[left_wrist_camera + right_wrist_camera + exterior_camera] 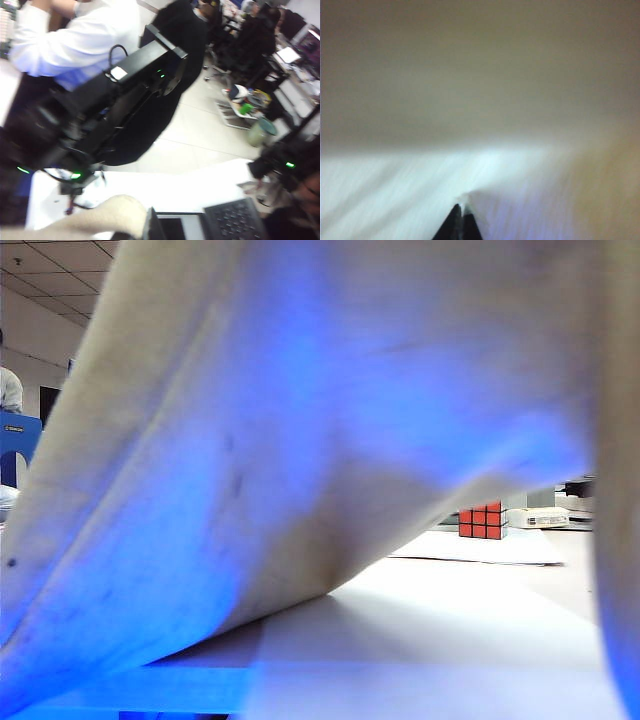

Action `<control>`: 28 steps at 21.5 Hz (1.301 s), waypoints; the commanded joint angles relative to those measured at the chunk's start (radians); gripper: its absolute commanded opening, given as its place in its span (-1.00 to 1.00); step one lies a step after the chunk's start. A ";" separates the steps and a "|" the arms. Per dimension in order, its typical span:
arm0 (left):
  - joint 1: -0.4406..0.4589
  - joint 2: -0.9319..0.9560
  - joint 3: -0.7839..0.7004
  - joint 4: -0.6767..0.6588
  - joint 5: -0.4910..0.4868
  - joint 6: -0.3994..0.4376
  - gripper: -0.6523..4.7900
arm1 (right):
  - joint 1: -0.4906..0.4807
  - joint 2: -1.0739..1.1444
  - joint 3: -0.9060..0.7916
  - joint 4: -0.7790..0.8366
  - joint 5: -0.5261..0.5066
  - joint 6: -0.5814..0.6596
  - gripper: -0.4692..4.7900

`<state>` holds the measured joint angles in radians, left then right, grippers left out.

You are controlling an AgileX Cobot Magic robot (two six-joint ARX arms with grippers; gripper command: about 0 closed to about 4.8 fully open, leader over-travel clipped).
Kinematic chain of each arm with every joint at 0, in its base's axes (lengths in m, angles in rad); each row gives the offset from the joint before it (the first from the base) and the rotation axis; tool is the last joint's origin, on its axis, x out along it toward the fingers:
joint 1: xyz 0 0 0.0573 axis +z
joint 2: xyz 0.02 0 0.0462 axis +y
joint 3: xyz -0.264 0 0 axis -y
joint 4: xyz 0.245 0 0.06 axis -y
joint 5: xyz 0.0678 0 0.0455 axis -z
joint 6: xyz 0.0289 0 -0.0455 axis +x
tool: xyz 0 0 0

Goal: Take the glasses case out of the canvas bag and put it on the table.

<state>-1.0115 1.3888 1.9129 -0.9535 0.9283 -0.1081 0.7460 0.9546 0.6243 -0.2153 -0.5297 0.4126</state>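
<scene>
In the exterior view the canvas bag (300, 420) hangs lifted right in front of the camera and fills most of the frame, its off-white, slightly soiled cloth washed with blue; its lower edge sags toward the table (570, 580), and neither gripper nor the glasses case can be seen there. Under that edge, far back on the right, a Rubik's cube (483, 521) stands beside a white paper sheet (480, 546), with more white paper (420, 630) lying nearer the camera. In the left wrist view a fold of the canvas bag (107, 215) shows low in the frame next to the left gripper (150, 227), whose dark fingers appear pressed tight on the cloth; behind it are the black right arm (125, 95), a person in a white shirt (75, 35), a laptop keyboard (235, 220) and office floor. In the right wrist view everything is blurred: the right gripper (461, 220) has its dark fingertips (452, 225) pinched together on pale cloth of the canvas bag (480, 75), which fills the frame
</scene>
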 commanded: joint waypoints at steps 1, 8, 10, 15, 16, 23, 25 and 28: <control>0.001 -0.005 0.003 0.034 -0.158 0.044 -0.77 | 0.173 0.026 0.005 0.060 0.095 -0.024 -0.85; 0.049 -0.007 0.006 -0.032 -0.537 0.153 -0.77 | 0.267 0.014 0.005 -0.113 0.090 -0.024 -0.85; 0.077 -0.010 0.006 -0.039 -0.563 0.160 -0.77 | 0.266 0.012 0.004 -0.168 0.110 -0.053 -0.85; 0.075 -0.010 0.006 0.065 -0.203 0.082 -0.77 | 0.201 0.051 0.004 0.022 0.134 -0.106 -0.85; 0.048 -0.014 0.006 0.122 -0.147 0.053 -0.77 | 0.160 0.095 0.004 0.049 0.113 -0.106 -0.85; -0.094 -0.023 0.005 0.138 -0.029 -0.093 -0.77 | 0.066 0.242 0.077 0.296 0.077 -0.122 -0.85; -0.093 -0.023 0.005 0.106 -0.032 -0.095 -0.76 | 0.037 0.241 0.127 0.250 0.080 -0.129 -0.85; -0.074 -0.023 0.005 0.047 -0.126 -0.082 -0.76 | 0.013 0.201 0.182 0.190 0.038 -0.130 -0.85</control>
<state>-1.0931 1.3701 1.9110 -0.8879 0.8364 -0.2001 0.7582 1.1774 0.7876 -0.0349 -0.4671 0.2867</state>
